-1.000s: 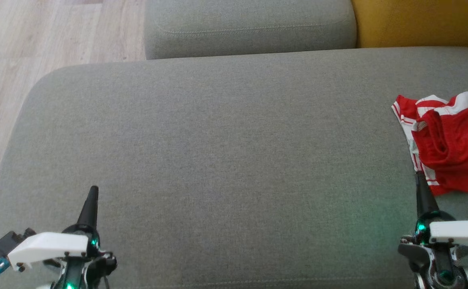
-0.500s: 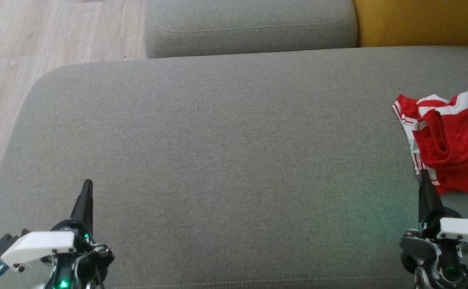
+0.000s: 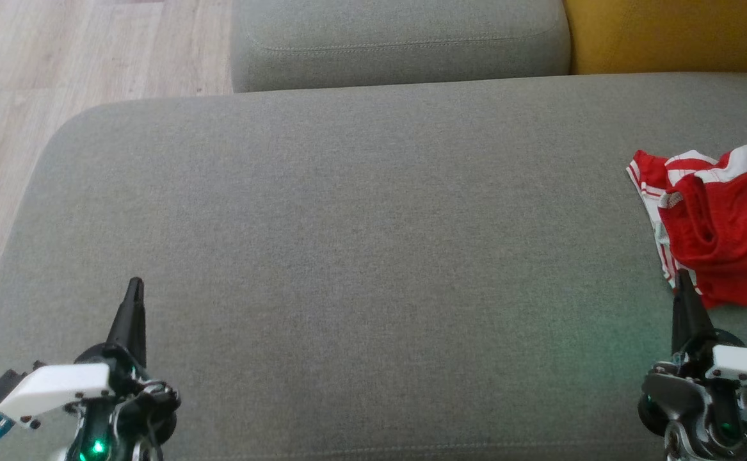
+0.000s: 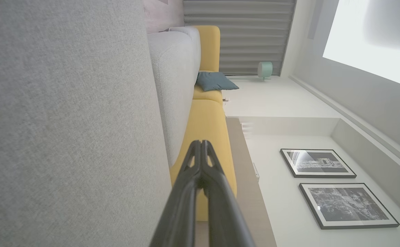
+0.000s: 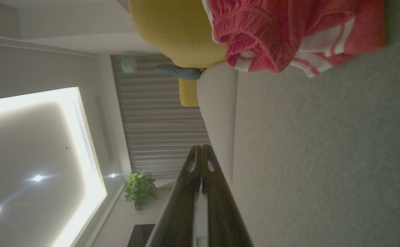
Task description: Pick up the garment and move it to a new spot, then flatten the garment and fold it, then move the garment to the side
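Left gripper [image 3: 135, 282] and right gripper [image 3: 682, 276]: jaws shut, empty. Best open the right at the near edge of the garment [image 3: 725, 237], pinch a thick fold, lift clear.

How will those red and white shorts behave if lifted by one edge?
Probably floppy: the red and white shorts lie crumpled in soft folds, so they should drape. Likely light, the fabric looks thin. Pushed, they may bunch on the sofa cushion.
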